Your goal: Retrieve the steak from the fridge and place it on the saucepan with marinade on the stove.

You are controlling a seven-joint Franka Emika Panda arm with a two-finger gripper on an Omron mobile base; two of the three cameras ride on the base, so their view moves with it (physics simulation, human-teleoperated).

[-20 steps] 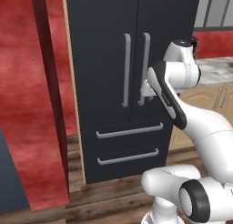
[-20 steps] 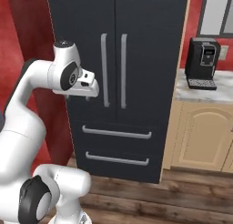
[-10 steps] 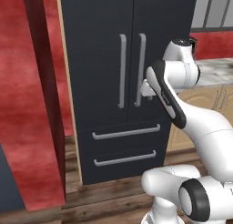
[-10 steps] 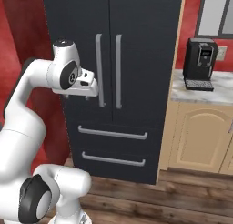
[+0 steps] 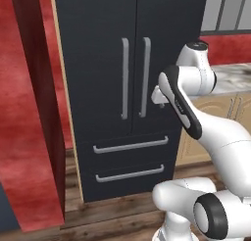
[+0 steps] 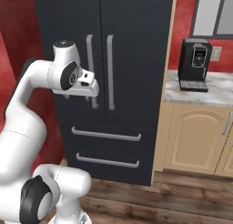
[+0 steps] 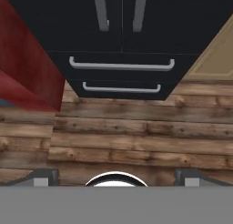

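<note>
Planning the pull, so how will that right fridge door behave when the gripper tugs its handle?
Probably stiff and heavy: the fridge door is tall and shut. The smooth grey bar handle may slip from the open gripper. It should swing, not tip.

The tall black fridge (image 6: 127, 50) has both doors closed. Its two grey handles (image 6: 100, 70) stand side by side. Two drawers (image 6: 107, 148) sit below. The robot's hand (image 6: 87, 85) is in front of the fridge. At 3 o'clock, a black coffee machine (image 6: 195, 65) stands on the counter (image 6: 214, 93).

A home kitchen: a tall black fridge (image 6: 104, 59), a coffee machine (image 6: 194, 63) on a marble counter (image 6: 205, 89), wooden cabinets (image 6: 193, 136), plank floor (image 7: 136, 136).
</note>
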